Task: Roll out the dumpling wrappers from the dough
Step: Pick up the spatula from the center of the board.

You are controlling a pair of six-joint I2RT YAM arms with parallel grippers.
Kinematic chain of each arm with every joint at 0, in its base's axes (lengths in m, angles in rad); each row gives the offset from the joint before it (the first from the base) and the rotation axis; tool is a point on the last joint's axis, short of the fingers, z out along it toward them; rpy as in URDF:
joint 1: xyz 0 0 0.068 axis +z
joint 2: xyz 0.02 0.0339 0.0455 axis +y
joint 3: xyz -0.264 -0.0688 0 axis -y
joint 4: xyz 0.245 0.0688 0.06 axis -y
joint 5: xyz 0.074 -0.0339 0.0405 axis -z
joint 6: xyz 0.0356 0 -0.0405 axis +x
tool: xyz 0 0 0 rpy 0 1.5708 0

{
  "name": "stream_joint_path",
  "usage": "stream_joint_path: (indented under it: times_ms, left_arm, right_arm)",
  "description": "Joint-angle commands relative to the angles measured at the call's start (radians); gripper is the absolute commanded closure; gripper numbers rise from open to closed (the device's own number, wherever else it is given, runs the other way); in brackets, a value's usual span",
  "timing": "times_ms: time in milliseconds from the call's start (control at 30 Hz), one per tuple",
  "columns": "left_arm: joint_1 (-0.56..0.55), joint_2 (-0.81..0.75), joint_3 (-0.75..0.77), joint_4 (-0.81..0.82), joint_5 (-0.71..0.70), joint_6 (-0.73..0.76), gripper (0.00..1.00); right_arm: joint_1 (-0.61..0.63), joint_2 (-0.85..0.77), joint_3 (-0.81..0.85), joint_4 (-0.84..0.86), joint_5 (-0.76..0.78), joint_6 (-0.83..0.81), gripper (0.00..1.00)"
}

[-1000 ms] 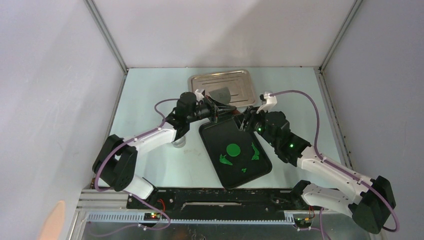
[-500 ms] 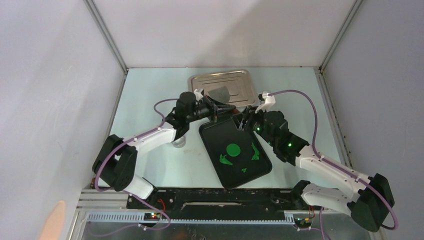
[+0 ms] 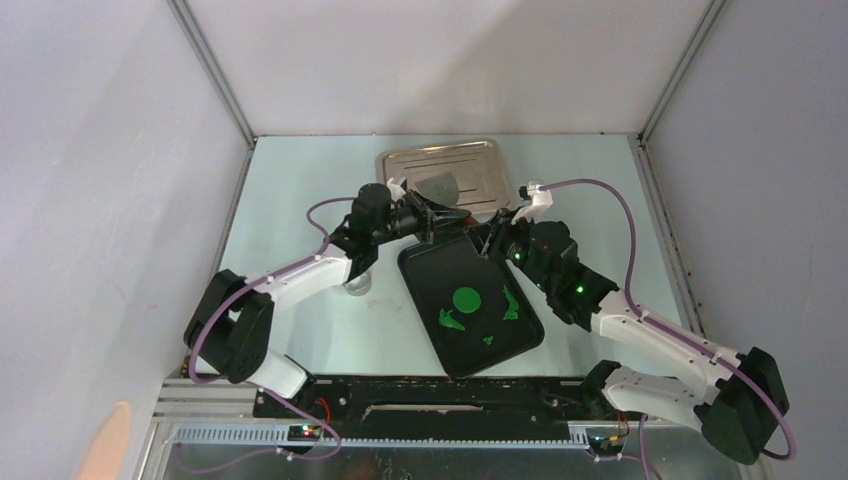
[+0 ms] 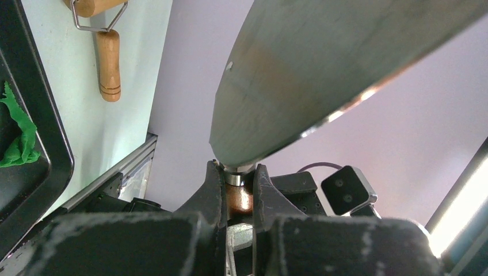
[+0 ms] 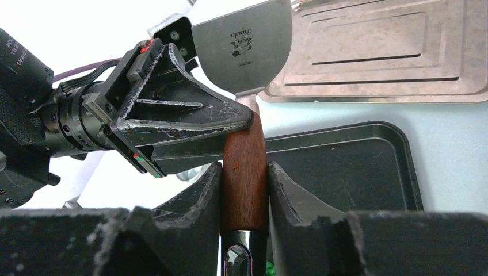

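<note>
One round green dumpling wrapper [image 3: 467,299] lies flat in the middle of the black tray [image 3: 430,262]. Jagged scraps of green dough [image 3: 449,320] lie near it, and one scrap [image 4: 17,138] shows in the left wrist view. Above the tray's far edge, both grippers hold a spatula with a steel blade [image 5: 244,46] and a brown wooden handle [image 5: 244,167]. My left gripper [image 3: 432,222] [image 4: 237,172] is shut on the spatula's neck just below the blade. My right gripper [image 3: 487,240] [image 5: 244,172] has both fingers pressed against the wooden handle.
A shallow steel tray [image 3: 480,160] sits at the back of the table, right behind the spatula blade. A wooden roller [image 4: 107,57] lies on the table beside the black tray. A small metal cylinder [image 3: 356,285] stands under the left forearm.
The right gripper's jaws have narrowed onto the spatula's wooden handle, and its arm has crept slightly toward the left gripper. The left gripper has kept still.
</note>
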Motion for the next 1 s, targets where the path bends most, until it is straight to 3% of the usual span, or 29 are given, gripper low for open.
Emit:
stream_joint_path:
  times_ms: [0, 100, 133, 200, 233, 267, 400, 467, 767, 967]
  left_arm:
    - [-0.001, -0.054, 0.002, 0.06, 0.009, -0.001, 1.0]
    - [-0.001, -0.054, 0.001, 0.06, 0.009, -0.001, 1.0]
    - [-0.001, -0.054, 0.001, 0.057, 0.009, -0.001, 1.0]
    - [-0.002, -0.052, 0.0, 0.07, 0.017, 0.001, 1.0]
    - [-0.001, -0.048, 0.001, 0.084, 0.024, 0.001, 1.0]
    - [-0.001, -0.047, 0.002, 0.088, 0.032, 0.003, 0.92]
    - [-0.001, -0.052, 0.008, 0.043, 0.057, 0.054, 0.42]
    - [-0.003, -0.065, 0.017, 0.001, 0.085, 0.102, 0.31]
    - [0.0, -0.273, -0.008, -0.365, 0.148, 0.416, 0.25]
    - [0.006, -0.319, -0.069, -0.348, 0.159, 0.437, 0.25]
  right_arm:
    - [0.0, 0.002, 0.025, 0.071, 0.002, 0.016, 0.7]
    - [-0.001, 0.013, 0.034, 0.067, -0.001, 0.016, 0.73]
    - [0.0, 0.016, 0.036, 0.064, 0.0, 0.015, 0.78]
    - [0.002, 0.018, 0.038, 0.069, 0.005, 0.014, 0.99]
    - [0.005, 0.014, 0.039, 0.064, 0.024, 0.017, 1.0]
    - [0.008, 0.008, 0.039, 0.06, 0.041, 0.017, 1.0]
    - [0.012, -0.038, 0.043, 0.016, 0.115, 0.004, 1.0]
    - [-0.002, -0.056, 0.063, -0.05, 0.125, -0.005, 1.0]
    - [-0.134, -0.194, 0.104, -0.386, 0.025, -0.064, 1.0]
    - [-0.163, -0.262, 0.097, -0.448, -0.066, -0.089, 1.0]
